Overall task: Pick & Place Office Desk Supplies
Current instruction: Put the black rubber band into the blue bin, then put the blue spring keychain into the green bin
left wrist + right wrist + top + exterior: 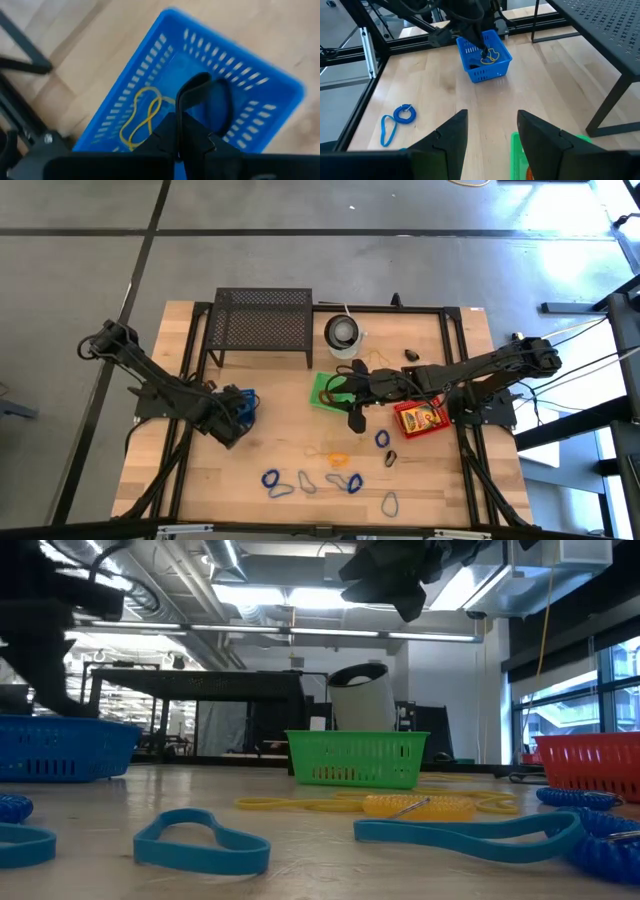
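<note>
Office supplies lie scattered along the lower part of the high view: blue loops [271,479], a grey loop [389,503], an orange loop [338,459] and a small black clip [390,458] on the pale wooden table [270,442]. Above them, at lower left of centre, the left gripper [237,417] hangs over a blue slotted plastic basket [245,404], its jaws clenched on a thin black band [202,92]; a yellow rubber band [142,117] lies on the basket floor. Right of centre sits a red basket [422,418] holding a yellow-green crayon-type box. The right gripper [354,402] hovers at mid-frame beside a green slotted plastic basket [326,390], its fingers [452,134] spread apart with nothing between them. Higher up, a round white cup-like container [343,335] stands just right of a black mesh metal rack [262,325] near the table's top edge. In the low view, flat blue loops [200,840] and a yellow loop [300,804] fill the bottom of the frame.
</note>
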Robot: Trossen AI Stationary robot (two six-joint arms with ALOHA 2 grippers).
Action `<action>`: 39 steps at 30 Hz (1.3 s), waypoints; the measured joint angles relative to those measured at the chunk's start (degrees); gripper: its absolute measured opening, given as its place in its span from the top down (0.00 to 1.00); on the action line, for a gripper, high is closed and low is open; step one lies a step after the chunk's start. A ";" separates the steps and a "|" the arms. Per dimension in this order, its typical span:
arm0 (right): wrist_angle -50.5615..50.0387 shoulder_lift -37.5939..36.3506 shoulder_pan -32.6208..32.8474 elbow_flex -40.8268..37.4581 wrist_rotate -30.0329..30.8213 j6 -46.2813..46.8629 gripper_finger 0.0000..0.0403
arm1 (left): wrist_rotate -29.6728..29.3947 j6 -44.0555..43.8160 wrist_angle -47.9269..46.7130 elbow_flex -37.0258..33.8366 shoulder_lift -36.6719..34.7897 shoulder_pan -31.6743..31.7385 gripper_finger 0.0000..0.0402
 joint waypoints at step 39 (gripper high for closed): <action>0.00 0.02 0.01 0.00 0.00 -0.04 0.57 | -11.81 8.96 4.54 5.30 0.02 0.09 0.73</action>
